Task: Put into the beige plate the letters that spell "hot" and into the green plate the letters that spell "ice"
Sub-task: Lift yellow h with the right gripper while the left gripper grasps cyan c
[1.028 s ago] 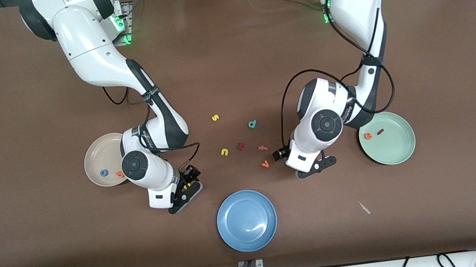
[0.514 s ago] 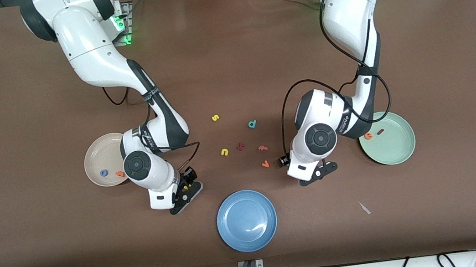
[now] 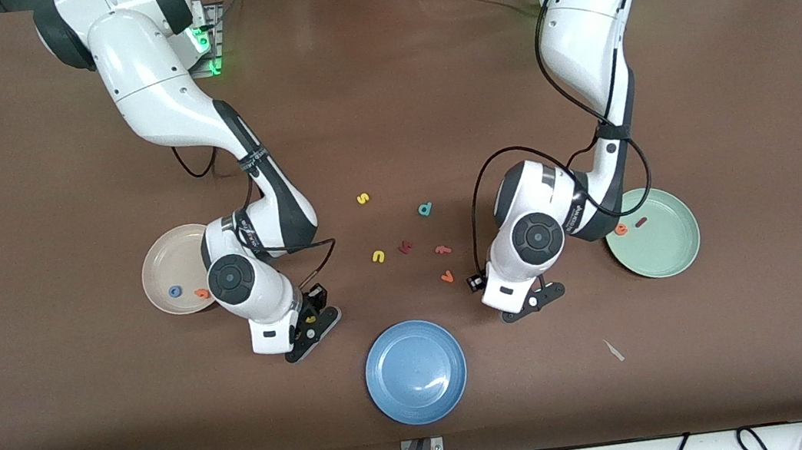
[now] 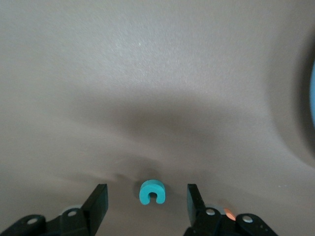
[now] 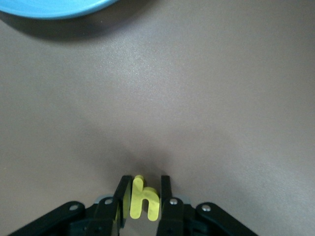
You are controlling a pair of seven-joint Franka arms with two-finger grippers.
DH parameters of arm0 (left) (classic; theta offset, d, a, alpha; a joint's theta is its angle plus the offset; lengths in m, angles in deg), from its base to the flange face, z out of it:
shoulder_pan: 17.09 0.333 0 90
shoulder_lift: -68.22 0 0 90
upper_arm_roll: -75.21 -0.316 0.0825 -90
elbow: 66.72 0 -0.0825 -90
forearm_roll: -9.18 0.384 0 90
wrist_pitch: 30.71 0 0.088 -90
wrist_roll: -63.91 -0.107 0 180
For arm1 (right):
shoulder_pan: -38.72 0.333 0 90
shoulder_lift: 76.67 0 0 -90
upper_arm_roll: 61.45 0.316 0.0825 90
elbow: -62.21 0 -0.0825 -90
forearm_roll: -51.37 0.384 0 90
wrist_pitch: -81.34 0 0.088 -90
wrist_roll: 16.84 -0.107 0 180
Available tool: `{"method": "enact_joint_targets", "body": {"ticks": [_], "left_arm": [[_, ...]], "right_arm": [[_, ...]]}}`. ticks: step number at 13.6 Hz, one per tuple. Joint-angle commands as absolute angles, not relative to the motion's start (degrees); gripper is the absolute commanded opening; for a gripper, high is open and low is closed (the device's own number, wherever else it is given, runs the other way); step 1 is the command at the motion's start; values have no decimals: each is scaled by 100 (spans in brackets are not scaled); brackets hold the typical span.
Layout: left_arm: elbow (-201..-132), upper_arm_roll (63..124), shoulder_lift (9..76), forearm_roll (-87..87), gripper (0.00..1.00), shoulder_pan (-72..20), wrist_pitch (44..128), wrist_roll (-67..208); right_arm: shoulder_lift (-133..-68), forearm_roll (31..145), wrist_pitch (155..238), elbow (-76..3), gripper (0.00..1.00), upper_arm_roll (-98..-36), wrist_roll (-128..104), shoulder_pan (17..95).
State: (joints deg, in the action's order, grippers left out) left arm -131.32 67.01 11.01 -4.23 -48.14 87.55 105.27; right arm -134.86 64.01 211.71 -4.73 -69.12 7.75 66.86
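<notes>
On my right wrist view the yellow h sits between the right gripper fingers, which have come in against its two sides: I read that as a grip on it, low at the table. From the front, that right gripper is near the beige plate, a little nearer the camera than it, and toward the blue plate. In the beige plate lie the blue o and the orange t, side by side near the rim closest to the camera.

The teal c lies flat on the table, midway between the left gripper fingers. Those stand apart with clear gaps either side of the letter, touching nothing I can see. From the front the left gripper is low between the blue plate and the green plate; the c itself is hidden there.

The green plate holds the orange e and the dark red i, close together near the rim by the left arm.

Loose on the table between the arms: a yellow s, a teal d, a small yellow letter, a dark red letter and two orange letters.
</notes>
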Motion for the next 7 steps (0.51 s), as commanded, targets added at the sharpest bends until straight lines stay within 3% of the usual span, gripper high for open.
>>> {"method": "enact_joint_targets", "body": {"ticks": [1,2,7], "left_arm": [[-12904,6651,916,-594,62,-4873,8742,10531],[-12904,6651,916,-594,57,-4891,8742,10548],[-12965,6651,872,-585,52,-4952,8733,10548]], "right_arm": [[-13626,6376,21001,-301,24,-6865,733,6693],[-13626,6376,21001,-301,23,-6865,733,6693],[-13617,6420,20861,-292,15,-6857,663,6693]]}}
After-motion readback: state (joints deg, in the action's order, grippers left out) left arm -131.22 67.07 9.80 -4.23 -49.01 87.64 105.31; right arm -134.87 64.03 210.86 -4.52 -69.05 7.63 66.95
